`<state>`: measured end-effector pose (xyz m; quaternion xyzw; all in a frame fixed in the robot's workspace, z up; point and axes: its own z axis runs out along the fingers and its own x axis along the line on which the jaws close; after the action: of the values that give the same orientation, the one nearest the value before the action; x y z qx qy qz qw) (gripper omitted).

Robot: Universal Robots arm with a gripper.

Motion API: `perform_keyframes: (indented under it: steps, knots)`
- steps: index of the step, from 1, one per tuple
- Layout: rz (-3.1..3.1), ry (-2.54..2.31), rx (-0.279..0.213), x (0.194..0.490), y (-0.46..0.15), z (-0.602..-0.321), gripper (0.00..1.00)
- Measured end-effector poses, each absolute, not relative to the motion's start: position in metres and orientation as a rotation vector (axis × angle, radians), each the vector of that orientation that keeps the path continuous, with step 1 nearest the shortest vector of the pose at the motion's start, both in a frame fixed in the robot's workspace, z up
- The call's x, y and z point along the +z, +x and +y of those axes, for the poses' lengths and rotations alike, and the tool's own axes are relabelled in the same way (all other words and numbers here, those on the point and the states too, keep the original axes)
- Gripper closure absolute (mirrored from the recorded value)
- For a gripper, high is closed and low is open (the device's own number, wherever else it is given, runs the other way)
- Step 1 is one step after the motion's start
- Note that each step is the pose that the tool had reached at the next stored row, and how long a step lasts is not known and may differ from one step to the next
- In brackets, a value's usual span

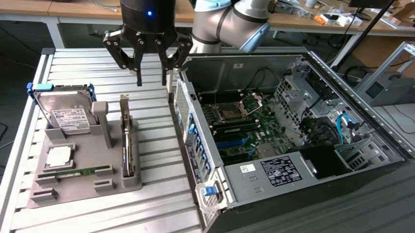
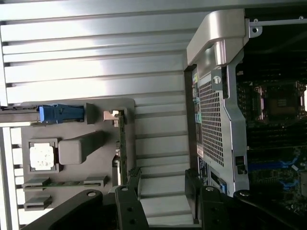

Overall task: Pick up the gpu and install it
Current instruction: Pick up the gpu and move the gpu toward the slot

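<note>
One grey holder tray (image 1: pixel 84 187) lies on the slatted table (image 1: pixel 159 199), and the gpu (image 1: pixel 127 141) stands on edge in the slot along the tray's edge at the exterior view's right. Gripper (image 1: pixel 151 80) hangs above, off that edge, jaws spread wide and empty. A bare strip separates the tray from the open computer case (image 1: pixel 259 177).

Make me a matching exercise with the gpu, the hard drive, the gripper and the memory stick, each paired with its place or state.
1. gpu
2. hard drive
3. gripper
4. memory stick

A. narrow and green, low in the grey holder
B. open and empty, above the table
C. on edge in the holder, on the side nearest the computer case
D. upright in the holder, white label showing

Pairs: 1-C, 2-D, 3-B, 4-A
</note>
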<state>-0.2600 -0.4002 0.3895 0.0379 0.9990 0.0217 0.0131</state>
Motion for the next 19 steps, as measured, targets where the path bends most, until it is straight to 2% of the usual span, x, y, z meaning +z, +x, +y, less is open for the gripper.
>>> perform_keyframes:
  steps: [19]
  knots:
    - [3.113,0.118,0.068,0.3853,-0.2612,-0.4027,0.50]
